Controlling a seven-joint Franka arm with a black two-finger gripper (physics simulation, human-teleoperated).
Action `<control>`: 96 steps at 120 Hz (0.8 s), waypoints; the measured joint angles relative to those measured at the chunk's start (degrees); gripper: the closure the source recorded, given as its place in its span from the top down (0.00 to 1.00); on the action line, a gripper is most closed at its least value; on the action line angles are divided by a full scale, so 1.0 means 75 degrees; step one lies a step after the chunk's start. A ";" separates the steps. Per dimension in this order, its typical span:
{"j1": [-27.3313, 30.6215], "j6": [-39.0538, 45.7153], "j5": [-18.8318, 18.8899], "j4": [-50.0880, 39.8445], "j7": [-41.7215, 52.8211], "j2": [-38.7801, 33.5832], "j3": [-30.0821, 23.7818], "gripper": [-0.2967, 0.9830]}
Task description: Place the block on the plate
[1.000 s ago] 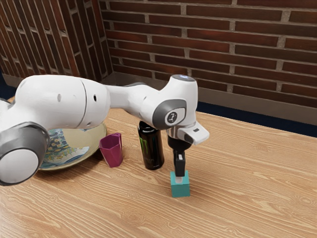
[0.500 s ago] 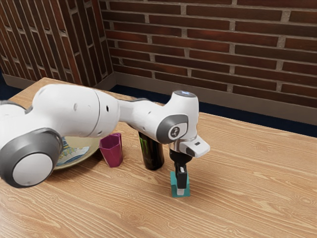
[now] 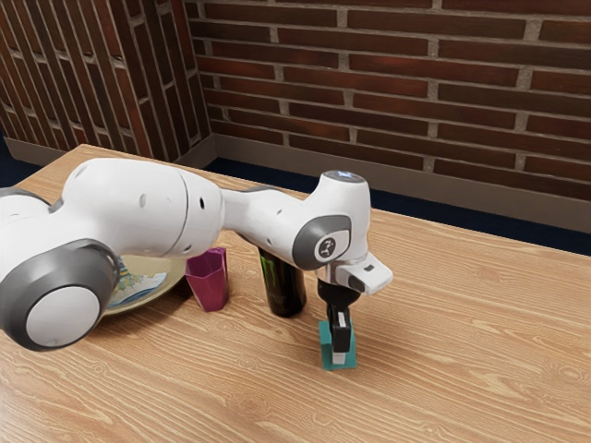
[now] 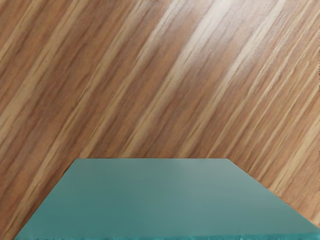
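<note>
Block (image 3: 326, 353), a flat-sided teal cube, rests on the streaky wood-grained table (image 3: 462, 351) at the gripper (image 3: 338, 349), well apart from the round, patterned plate (image 3: 168, 282). I cannot tell how wide the gripper stands or whether it grips.

Claw (image 3: 339, 357) at teal block (image 3: 326, 351); 1 cup (image 3: 208, 281) between plate (image 3: 166, 283), black can (image 3: 285, 291).

1 arm (image 3: 148, 208) reaches out, its black pincer (image 3: 339, 357) pointing down.

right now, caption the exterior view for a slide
Black end effector down at the teal cubic block on the light wooden table
</note>
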 joint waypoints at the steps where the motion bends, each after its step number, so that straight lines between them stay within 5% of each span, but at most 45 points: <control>1: -0.0001 0.0001 0.0001 -0.0002 -0.0001 -0.0007 0.0000 0.53; 48: -0.0105 -0.0214 0.0118 -0.0390 -0.0049 -0.1829 0.0049 0.55; 96: -0.0203 -0.1405 0.0923 -0.0376 -0.0360 -0.3871 0.0440 0.55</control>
